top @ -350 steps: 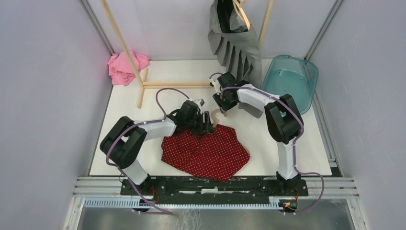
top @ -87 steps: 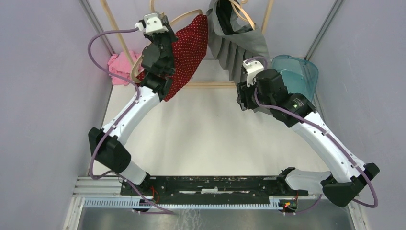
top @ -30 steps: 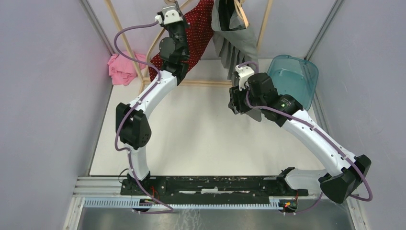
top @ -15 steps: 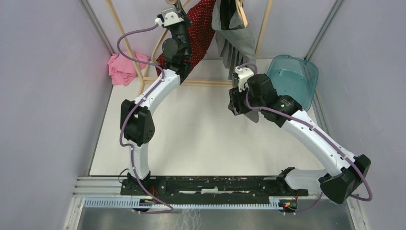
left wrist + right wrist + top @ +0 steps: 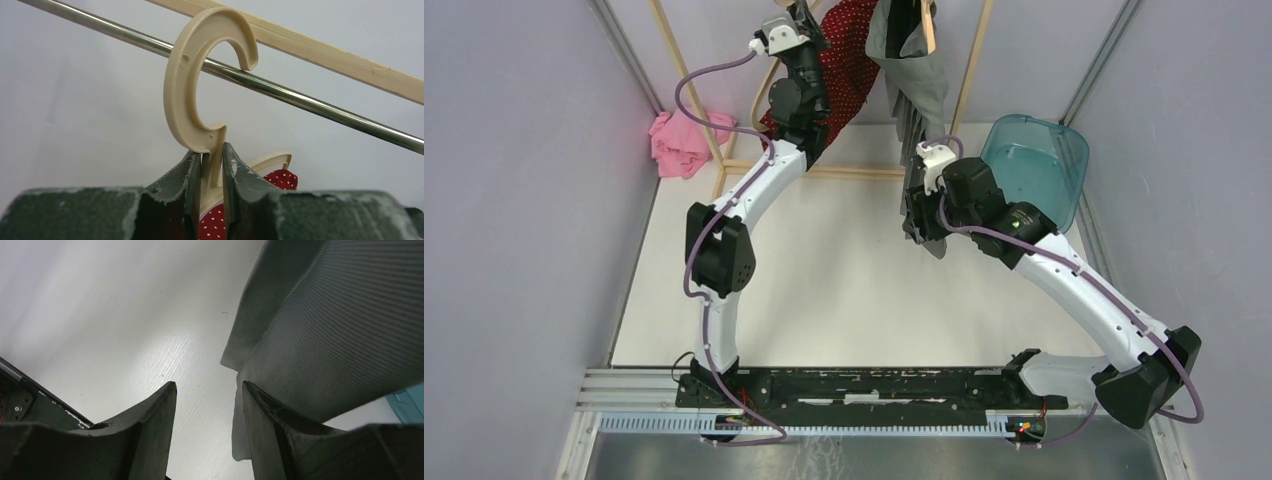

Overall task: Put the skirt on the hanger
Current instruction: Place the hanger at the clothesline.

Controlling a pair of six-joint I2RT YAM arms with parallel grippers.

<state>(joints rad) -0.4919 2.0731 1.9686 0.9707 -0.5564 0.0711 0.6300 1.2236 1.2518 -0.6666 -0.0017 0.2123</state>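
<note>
The cream hanger (image 5: 176, 85) stands upright, and my left gripper (image 5: 211, 152) is shut on its neck just below the hook. The hook curls across a metal rail (image 5: 310, 104); I cannot tell whether it rests on it. The red white-dotted skirt (image 5: 282, 179) hangs from the hanger's arms below my fingers. From above, the skirt (image 5: 849, 55) drapes down beside my raised left gripper (image 5: 796, 20) at the top of the rack. My right gripper (image 5: 209, 385) is open and empty over the table, its right finger beside the hem of a grey pleated skirt (image 5: 340, 325).
The grey skirt (image 5: 921, 85) hangs on its own hanger right next to the red one. A teal tub (image 5: 1036, 165) sits at the back right, and a pink cloth (image 5: 679, 140) at the back left. The wooden rack base (image 5: 824, 172) crosses the table's far end.
My left arm has carried the hanger and red skirt from the table up to the rail. The grey skirt has swung down towards my right gripper, which has moved up.
</note>
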